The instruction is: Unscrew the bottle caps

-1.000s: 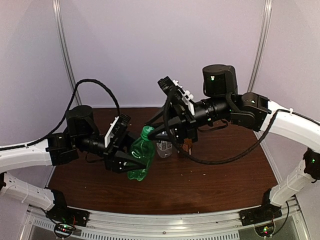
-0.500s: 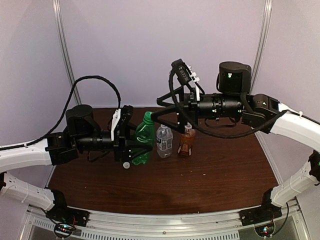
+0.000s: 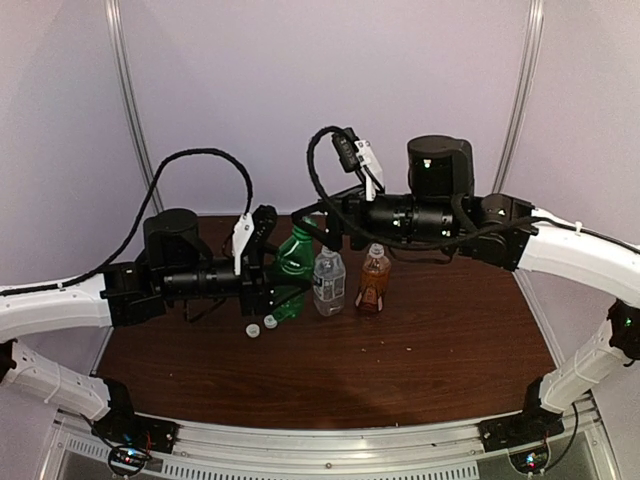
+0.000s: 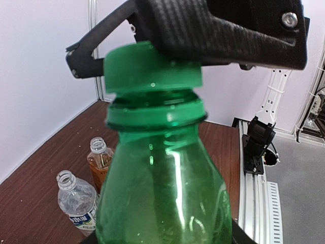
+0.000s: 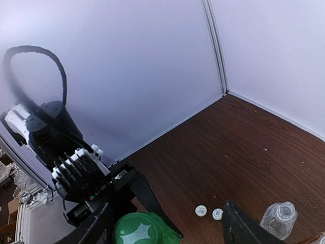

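Tabletop (image 3: 420,370) of dark wood lies just beyond the arm bases. Nearest on it are two white caps (image 3: 253,330) (image 3: 270,322), loose and side by side, a little to the left of the bottles' feet; the right wrist camera shows them too (image 5: 201,210) (image 5: 217,214), flat on the wood.

Just behind them the left gripper (image 3: 285,290) reaches in from the left and pinches the green bottle (image 3: 295,265) around its body, its jaws pressed against the plastic. In the left wrist view the bottle (image 4: 162,193) fills most of the picture, with the green cap (image 4: 152,66) seated on its neck above the collar ring.

To the right of the green bottle stands the water bottle (image 3: 328,283), upright with an open mouth (image 4: 76,201). Next to it on the right is the amber bottle (image 3: 372,283), also upright and open at the top (image 4: 100,162). The three bottles form a short row, close together.

Farthest back and highest, the right gripper (image 3: 308,228) comes in from the right over the green bottle's top. From its own camera its jaws stand spread, one on each side of the green cap (image 5: 139,233), with a clear gap on the right side. One black finger (image 4: 223,35) crosses the cap's top in the left wrist view; whether it touches the cap I cannot tell.
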